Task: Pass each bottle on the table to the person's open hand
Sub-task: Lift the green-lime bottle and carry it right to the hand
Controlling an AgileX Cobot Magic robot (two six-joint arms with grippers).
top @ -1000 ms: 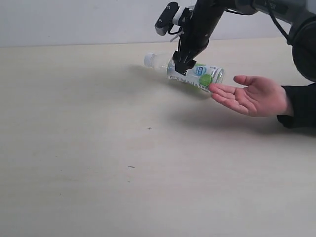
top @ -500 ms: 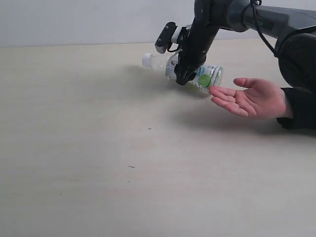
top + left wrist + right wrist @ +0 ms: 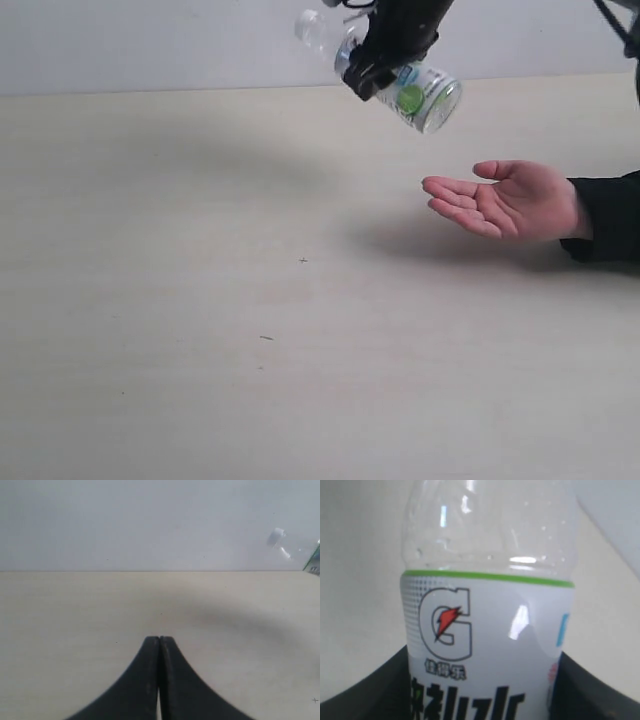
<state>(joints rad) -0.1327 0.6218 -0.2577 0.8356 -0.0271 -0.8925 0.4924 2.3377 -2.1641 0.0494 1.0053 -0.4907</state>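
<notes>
The right gripper [image 3: 372, 70] has its fingers [image 3: 375, 695] clasped round the label of the bottle [image 3: 425, 92], holding it tilted in the air, cap uppermost, above the fingertips of the palm-up hand [image 3: 510, 200] at the right of the table [image 3: 200, 300], with the arm entering from the top edge, while the left gripper [image 3: 159, 645] is pressed closed and empty.

This looks like a robot test bench in a lab or workroom, though which of the two cannot be told. A wide, pale beige surface [image 3: 200, 350] with faint wood grain and a few tiny dark specks fills most of the exterior view. Directly behind the surface's far edge stands a plain grey-white wall [image 3: 150, 45]. Above the surface's far right part, a black robot arm [image 3: 400, 30] holds a drink bottle [image 3: 425, 90] in the air. Lower on the surface's right side, a person's open hand [image 3: 510, 200] in a black sleeve waits palm up. The left wrist camera shows the same beige surface and plain wall.
</notes>
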